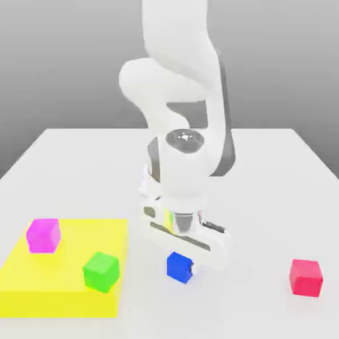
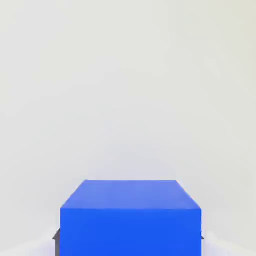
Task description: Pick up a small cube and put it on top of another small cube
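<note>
There are four small cubes, blue (image 1: 179,267), magenta (image 1: 44,236), green (image 1: 101,271) and red (image 1: 306,277), and one yellow block (image 1: 63,248).

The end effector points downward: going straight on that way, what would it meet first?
The blue cube is already between the end effector's fingers, so straight down the first thing met is probably the pale tabletop; the remaining gap is unclear.

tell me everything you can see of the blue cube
The small bright blue cube has plain, evenly coloured, smooth-looking faces, sharp straight edges and no markings. It sits upright, low at the pale grey table, between the yellow block and the red cube, turned at an angle in the exterior view. The white robot gripper is closed on two opposite sides of it.
</note>
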